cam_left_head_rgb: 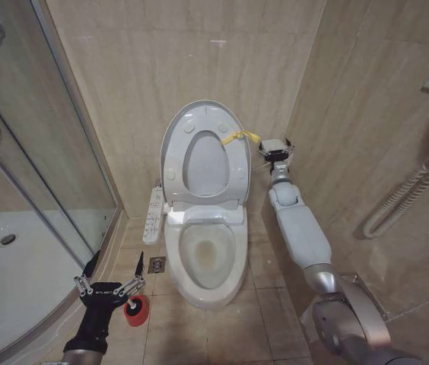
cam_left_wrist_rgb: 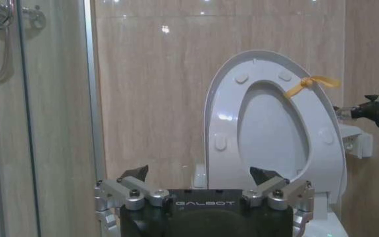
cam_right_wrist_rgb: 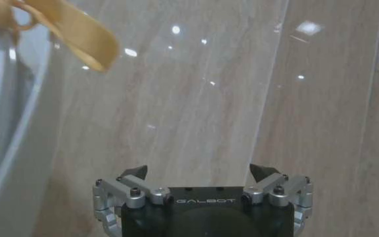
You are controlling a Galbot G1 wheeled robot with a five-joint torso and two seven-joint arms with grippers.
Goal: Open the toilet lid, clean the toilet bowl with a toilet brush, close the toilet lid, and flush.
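The toilet lid (cam_left_head_rgb: pixel 175 141) (cam_left_wrist_rgb: pixel 226 118) stands raised against the back wall, with the seat ring (cam_left_head_rgb: pixel 233 171) up against it. A yellow strap (cam_left_head_rgb: pixel 241 137) (cam_left_wrist_rgb: pixel 311 83) (cam_right_wrist_rgb: pixel 77 37) hangs from its rim. Below lies the toilet bowl (cam_left_head_rgb: pixel 208 257), uncovered and stained inside. My right gripper (cam_left_head_rgb: pixel 277 144) (cam_right_wrist_rgb: pixel 198 170) is open and empty, just right of the strap and apart from it. My left gripper (cam_left_head_rgb: pixel 112 275) (cam_left_wrist_rgb: pixel 199 173) is open low on the left, above a red cup (cam_left_head_rgb: pixel 136 310) holding the dark head of the toilet brush (cam_left_head_rgb: pixel 132 309); I cannot make out the handle.
A glass shower door (cam_left_head_rgb: pixel 47 152) and white shower tray (cam_left_head_rgb: pixel 9 266) close off the left. A white control panel (cam_left_head_rgb: pixel 152 215) hangs beside the toilet, above a floor drain (cam_left_head_rgb: pixel 156 265). A ribbed hose (cam_left_head_rgb: pixel 405 198) runs along the right wall.
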